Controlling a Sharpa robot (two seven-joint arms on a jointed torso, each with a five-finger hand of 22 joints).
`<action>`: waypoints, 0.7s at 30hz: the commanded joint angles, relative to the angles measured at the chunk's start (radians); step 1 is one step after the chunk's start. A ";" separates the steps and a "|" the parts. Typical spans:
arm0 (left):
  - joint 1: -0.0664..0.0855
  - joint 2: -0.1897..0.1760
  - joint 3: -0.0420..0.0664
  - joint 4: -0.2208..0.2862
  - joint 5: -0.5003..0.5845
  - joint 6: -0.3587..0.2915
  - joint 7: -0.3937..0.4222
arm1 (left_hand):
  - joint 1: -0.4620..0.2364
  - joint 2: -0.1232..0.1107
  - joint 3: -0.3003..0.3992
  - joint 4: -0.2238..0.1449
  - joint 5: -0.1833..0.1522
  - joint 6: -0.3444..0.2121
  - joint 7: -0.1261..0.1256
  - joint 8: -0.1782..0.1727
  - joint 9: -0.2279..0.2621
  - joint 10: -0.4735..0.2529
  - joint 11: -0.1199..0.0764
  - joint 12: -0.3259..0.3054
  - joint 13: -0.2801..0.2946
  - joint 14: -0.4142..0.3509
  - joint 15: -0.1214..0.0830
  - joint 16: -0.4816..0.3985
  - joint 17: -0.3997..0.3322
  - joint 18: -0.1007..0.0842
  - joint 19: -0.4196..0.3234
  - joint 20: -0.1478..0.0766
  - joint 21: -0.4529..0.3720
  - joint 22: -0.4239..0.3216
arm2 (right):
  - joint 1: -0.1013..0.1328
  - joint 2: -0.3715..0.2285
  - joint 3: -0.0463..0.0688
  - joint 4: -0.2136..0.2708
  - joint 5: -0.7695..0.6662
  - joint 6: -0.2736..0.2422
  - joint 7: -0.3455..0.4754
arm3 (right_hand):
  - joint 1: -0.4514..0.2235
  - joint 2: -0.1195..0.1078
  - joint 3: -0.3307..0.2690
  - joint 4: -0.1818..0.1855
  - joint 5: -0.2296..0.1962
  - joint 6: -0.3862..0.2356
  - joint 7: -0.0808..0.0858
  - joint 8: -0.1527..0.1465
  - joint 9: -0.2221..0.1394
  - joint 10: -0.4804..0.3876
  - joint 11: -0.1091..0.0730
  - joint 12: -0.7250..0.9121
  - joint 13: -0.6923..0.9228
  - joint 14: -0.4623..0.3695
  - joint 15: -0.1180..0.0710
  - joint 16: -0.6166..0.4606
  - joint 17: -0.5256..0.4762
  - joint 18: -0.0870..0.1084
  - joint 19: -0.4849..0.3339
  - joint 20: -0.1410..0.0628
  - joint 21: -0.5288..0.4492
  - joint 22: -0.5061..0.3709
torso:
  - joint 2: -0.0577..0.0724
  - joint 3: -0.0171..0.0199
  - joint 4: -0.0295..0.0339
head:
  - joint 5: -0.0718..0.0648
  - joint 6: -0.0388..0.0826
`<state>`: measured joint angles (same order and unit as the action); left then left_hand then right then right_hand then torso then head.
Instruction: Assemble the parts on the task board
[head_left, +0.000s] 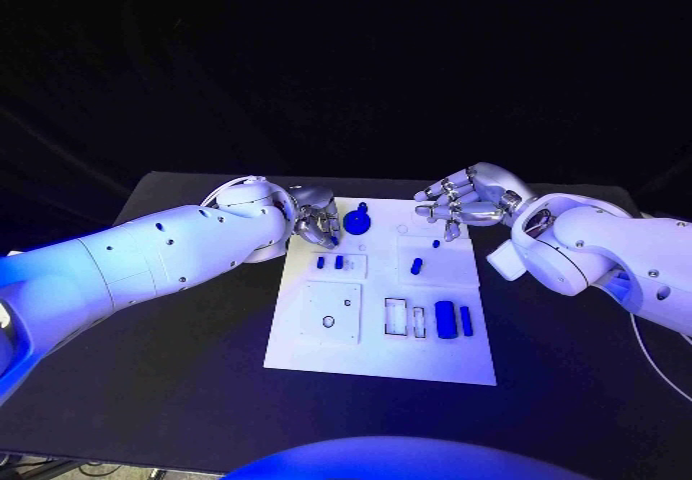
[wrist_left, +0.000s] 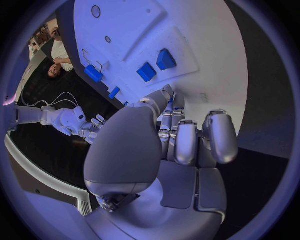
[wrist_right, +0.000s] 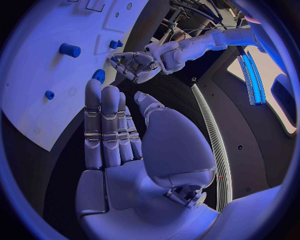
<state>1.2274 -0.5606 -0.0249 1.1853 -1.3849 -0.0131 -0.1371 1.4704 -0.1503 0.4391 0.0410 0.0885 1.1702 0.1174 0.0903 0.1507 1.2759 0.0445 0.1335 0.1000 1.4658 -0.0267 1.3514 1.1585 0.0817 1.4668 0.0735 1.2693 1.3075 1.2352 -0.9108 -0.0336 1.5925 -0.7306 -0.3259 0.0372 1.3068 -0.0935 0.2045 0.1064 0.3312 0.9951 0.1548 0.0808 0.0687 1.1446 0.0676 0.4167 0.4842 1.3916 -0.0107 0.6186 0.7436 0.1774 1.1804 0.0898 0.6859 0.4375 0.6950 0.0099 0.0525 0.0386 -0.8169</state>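
From the head view we count seven blue parts (head_left: 446, 319) on the task board (head_left: 378, 360); the left hand (head_left: 316, 222) is curled at the board's far left corner, seemingly around a small blue part. The right hand (head_left: 464, 203) hovers spread, empty. In the left wrist view we count at least five blue parts; the grip is unclear. In the right wrist view, fingers (wrist_right: 102, 125) are straight, holding nothing.

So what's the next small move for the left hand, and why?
Probably open the left hand to release the small blue part at its fingertips at the far end of the white task board. The hand appears to hold that part, and the right hand hovers open, farther away.
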 joint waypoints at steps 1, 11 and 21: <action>-0.003 0.001 -0.002 -0.004 -0.012 0.019 -0.011 | -0.008 -0.001 0.005 0.000 -0.006 0.005 -0.001 0.001 0.000 0.009 0.001 -0.003 0.001 0.031 -0.006 0.001 -0.001 -0.014 0.012 -0.003 0.005 0.039 | -0.001 0.000 0.000 0.002 -0.004 0.009 0.010 | -0.001 0.005 0.002 0.000 0.005 -0.005 0.000 -0.002 0.001 -0.005 -0.001 0.007 -0.001 -0.004 0.000 -0.004 0.000 0.006 0.007 0.002 -0.005 -0.001 | 0.000 -0.0006 -0.0003 | 0.001 -0.001; -0.009 0.008 -0.003 -0.010 -0.004 0.014 -0.005 | -0.033 -0.017 0.004 0.000 -0.008 -0.032 0.010 -0.023 -0.012 -0.011 0.010 -0.022 -0.001 0.030 0.001 0.001 -0.006 -0.015 0.011 -0.001 0.006 0.042 | -0.001 0.001 0.000 0.001 -0.004 0.010 0.010 | 0.000 0.005 0.002 -0.001 0.005 -0.005 0.000 -0.002 0.001 -0.005 -0.001 0.007 -0.001 -0.003 -0.001 -0.004 0.001 0.006 0.008 0.001 -0.006 -0.002 | 0.000 -0.0005 -0.0006 | 0.000 -0.002; -0.011 0.012 -0.005 -0.020 0.005 0.012 -0.009 | -0.060 -0.036 0.002 0.003 -0.007 -0.110 0.026 -0.029 -0.040 -0.053 0.030 -0.055 -0.011 0.028 0.016 -0.001 -0.016 -0.011 0.003 0.012 -0.014 0.030 | -0.001 0.000 0.000 0.001 -0.004 0.010 0.010 | 0.000 0.005 0.002 -0.001 0.005 -0.005 0.000 -0.002 0.001 -0.006 -0.001 0.007 -0.002 -0.004 0.000 -0.006 0.000 0.006 0.008 0.001 -0.006 -0.002 | 0.000 0.0003 0.0000 | -0.001 -0.004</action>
<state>1.2165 -0.5504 -0.0297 1.1669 -1.3839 -0.0130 -0.1403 1.4231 -0.1872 0.4420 0.0381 0.0847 1.0680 0.1444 0.0614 0.1121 1.2292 0.0730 0.0835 0.0901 1.4658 -0.0193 1.3514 1.1441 0.0821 1.4667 0.0808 1.2583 1.3073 1.2351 -0.9111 -0.0336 1.5923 -0.7306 -0.3258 0.0380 1.3068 -0.0935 0.2045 0.1064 0.3312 0.9951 0.1548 0.0808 0.0687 1.1446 0.0676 0.4208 0.4843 1.3916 -0.0107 0.6186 0.7434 0.1774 1.1804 0.0898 0.6859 0.4367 0.6954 0.0097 0.0519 0.0379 -0.8204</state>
